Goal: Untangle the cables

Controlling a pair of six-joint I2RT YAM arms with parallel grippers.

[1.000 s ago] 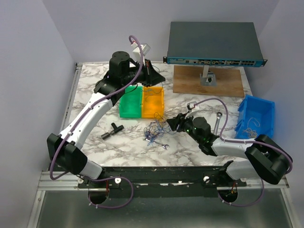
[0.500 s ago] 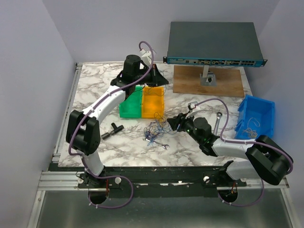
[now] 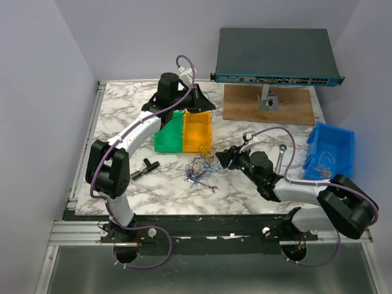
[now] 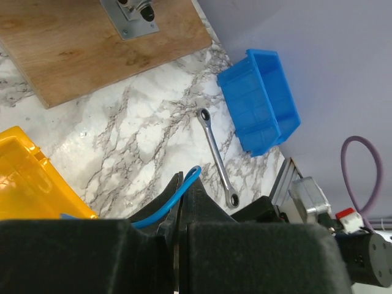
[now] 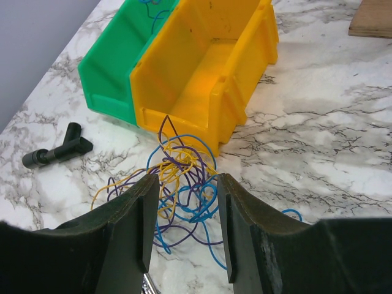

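Blue, yellow, purple cables (image 5: 184, 165); white-grey marbled table (image 5: 318, 141)

You are stretching your white-and-black left arm (image 3: 131, 138) far forward, its black two-finger left gripper (image 3: 199, 101) (image 4: 184, 184) pinching closed on a thin blue wire (image 4: 160, 213). You are keeping your white-and-black right arm (image 3: 294, 190) low and reaching leftward, its black two-finger right gripper (image 3: 222, 157) (image 5: 184, 179) standing partly parted, gripping nothing.

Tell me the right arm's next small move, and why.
Probably ease the right gripper forward and down over one outer strand: its jaws stand open at the near edge of the cables, knotted on the table before the yellow bin, while the left gripper is shut on a blue strand.
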